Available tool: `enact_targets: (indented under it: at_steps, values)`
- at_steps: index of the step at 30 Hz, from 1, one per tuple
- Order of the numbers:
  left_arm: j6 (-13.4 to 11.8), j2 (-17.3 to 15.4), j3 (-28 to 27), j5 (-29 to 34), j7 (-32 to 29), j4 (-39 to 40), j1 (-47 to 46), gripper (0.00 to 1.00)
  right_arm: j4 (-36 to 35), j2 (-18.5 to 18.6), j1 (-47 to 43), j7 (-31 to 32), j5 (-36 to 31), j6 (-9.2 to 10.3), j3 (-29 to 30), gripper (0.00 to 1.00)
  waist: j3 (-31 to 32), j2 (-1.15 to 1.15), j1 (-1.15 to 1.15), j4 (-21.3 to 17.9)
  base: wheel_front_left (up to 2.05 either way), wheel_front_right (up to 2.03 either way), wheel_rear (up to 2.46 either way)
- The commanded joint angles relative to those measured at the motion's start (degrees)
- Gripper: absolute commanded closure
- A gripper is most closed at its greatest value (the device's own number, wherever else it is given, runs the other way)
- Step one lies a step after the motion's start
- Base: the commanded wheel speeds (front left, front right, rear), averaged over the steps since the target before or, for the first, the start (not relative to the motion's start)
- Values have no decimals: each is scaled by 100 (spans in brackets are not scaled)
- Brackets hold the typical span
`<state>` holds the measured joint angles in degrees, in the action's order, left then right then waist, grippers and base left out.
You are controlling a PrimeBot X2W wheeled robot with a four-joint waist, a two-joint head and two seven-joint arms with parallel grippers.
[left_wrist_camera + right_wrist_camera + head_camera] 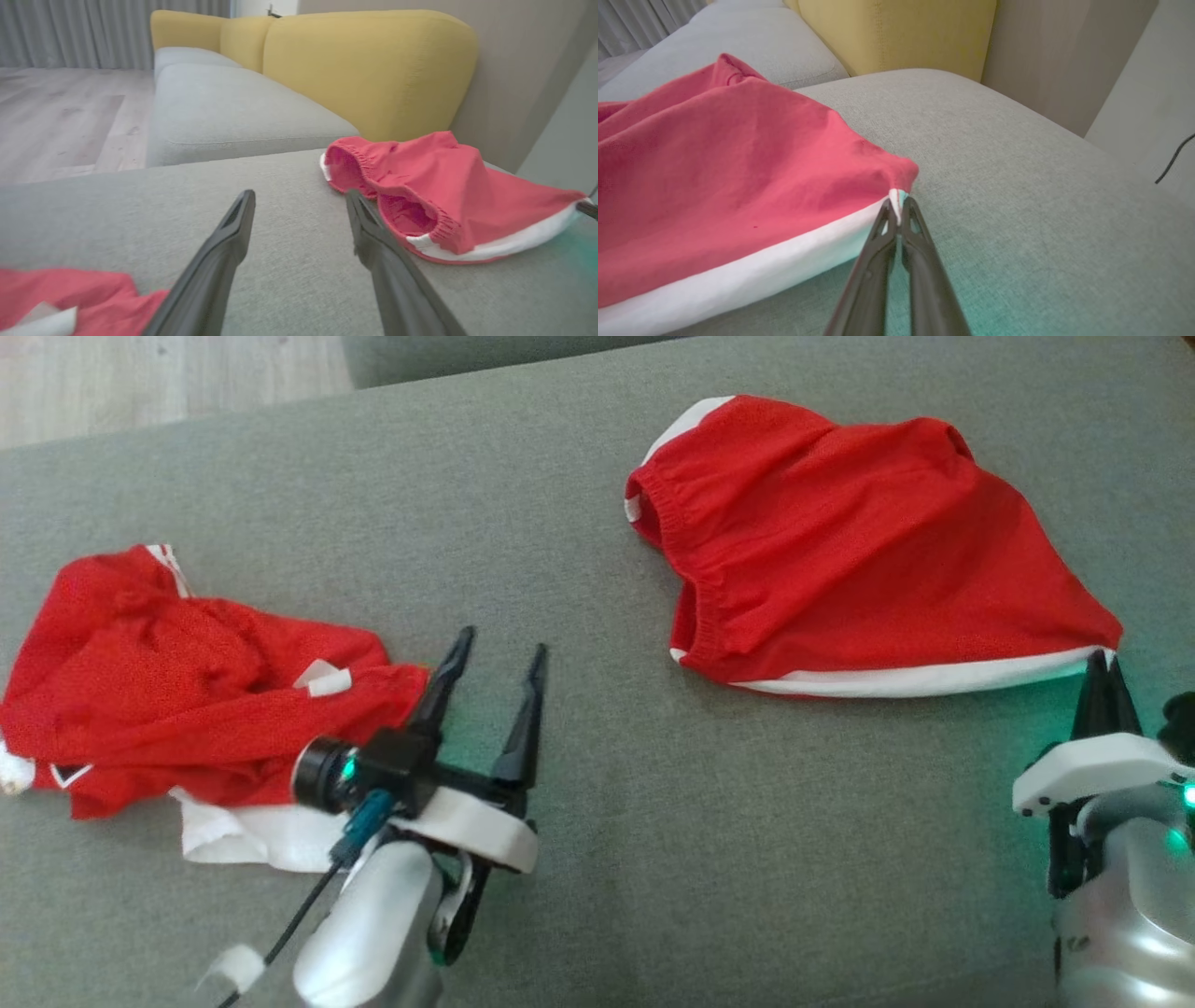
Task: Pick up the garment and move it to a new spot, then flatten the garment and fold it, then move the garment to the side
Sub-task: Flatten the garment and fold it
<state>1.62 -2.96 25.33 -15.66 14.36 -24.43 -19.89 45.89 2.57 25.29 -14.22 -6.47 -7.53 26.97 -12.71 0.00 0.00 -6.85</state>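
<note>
The broad grey woven fabric cushion (597,523) is stretching under everything. The red cloth garment with a gathered waistband and a white hem band (868,560) is lying spread on it at two o'clock. A crumpled red-and-white cloth heap (168,700) is sitting at nine o'clock, well apart from the garment. The left gripper (499,649) is hovering near six o'clock, just beside that heap, with its fingers spread and nothing between them. The right gripper (1103,663), at four o'clock, is pressing its fingers together, pinching the corner of the garment's white hem.
</note>
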Motion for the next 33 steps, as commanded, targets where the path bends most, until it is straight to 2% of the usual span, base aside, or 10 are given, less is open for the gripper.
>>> enact_targets:
  at_steps: [1, 7, 9, 15, 33]
  values:
    - [66, -56, -62, 75, -11, 113, -308, 0, -198, 31, 57, -76, 55, 4, -191, 100, -57, 0, 0, -45, 0, 0, 0]
    - [497, -172, 842, 426, -481, -376, -824, 0, -315, 31, 125, -76, 198, 4, -382, 100, -265, 0, 0, -192, 0, 0, 0]
    - [560, -195, 1260, 484, -581, -620, -1102, 0, -309, 31, 200, -77, 280, 4, -492, 100, -378, 0, 0, -282, 0, 0, 0]
    - [584, -198, 1957, 388, -548, -1038, -1617, 0, -287, 31, 311, -77, 409, 4, -674, 100, -552, 0, 0, -453, 0, 0, 0]
    - [586, -55, 2667, 383, -73, -1892, -2432, 0, -270, 31, 448, -77, 763, 4, -1102, 100, -751, 0, 0, -789, 0, 0, 0]
